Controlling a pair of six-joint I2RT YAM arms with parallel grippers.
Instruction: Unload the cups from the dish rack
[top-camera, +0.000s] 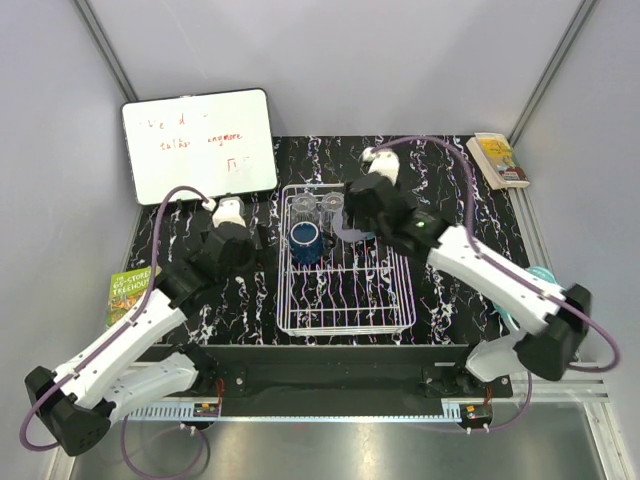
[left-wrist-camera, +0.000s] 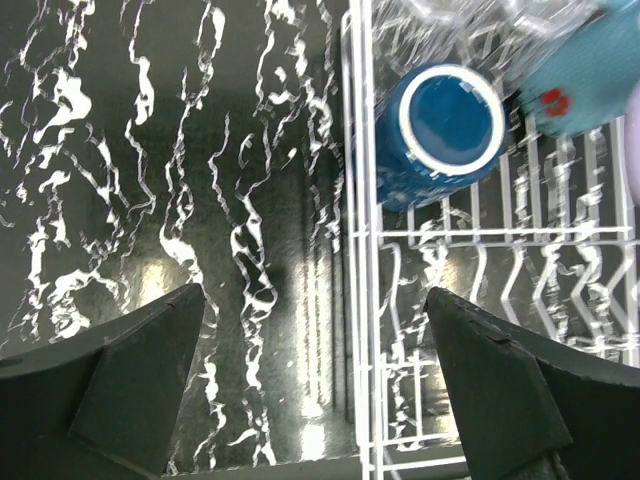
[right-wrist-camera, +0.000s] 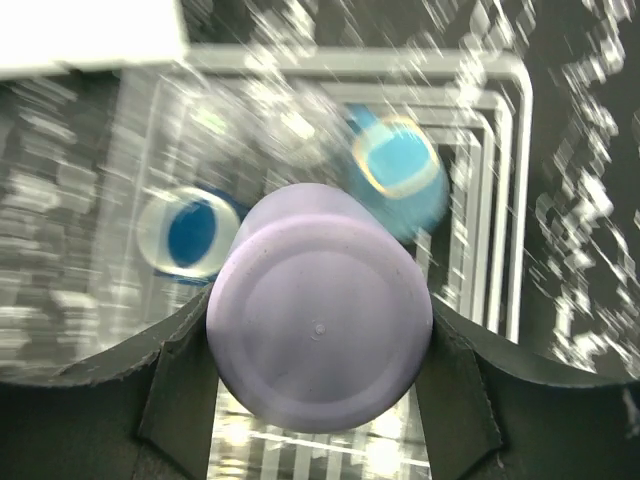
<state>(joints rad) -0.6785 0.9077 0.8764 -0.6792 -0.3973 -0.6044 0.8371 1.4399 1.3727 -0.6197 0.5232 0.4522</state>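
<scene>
The right gripper (right-wrist-camera: 320, 320) was pinching the lavender tumbler (right-wrist-camera: 318, 338), one finger (right-wrist-camera: 175, 375) pressed against each side and the tumbler's flat base turned up toward the wrist camera. Just beyond the tumbler, up and to the right in the wrist view, sat the teal mug (right-wrist-camera: 400, 170) with its mouth downward; to the tumbler's left sat the dark blue mug (right-wrist-camera: 190, 232), also mouth down. Both mugs were inside the white wire dish rack (right-wrist-camera: 512, 200), toward its far end. That view was blurred, so whether the tumbler touched the rack floor could not be told. In the overhead view two clear glasses (top-camera: 303, 205) (top-camera: 331, 203) stood in the rack's far-left corner, just left of this gripper.

The left gripper (left-wrist-camera: 315, 375) was spread wide with nothing between its fingers, poised over the black marbled table (left-wrist-camera: 150, 150). The rack's left wall ran just to its right, and the dark blue mug lay ahead and to the right, inside that wall. A whiteboard (top-camera: 200, 145) leaned at the table's far edge, beyond this gripper.
</scene>
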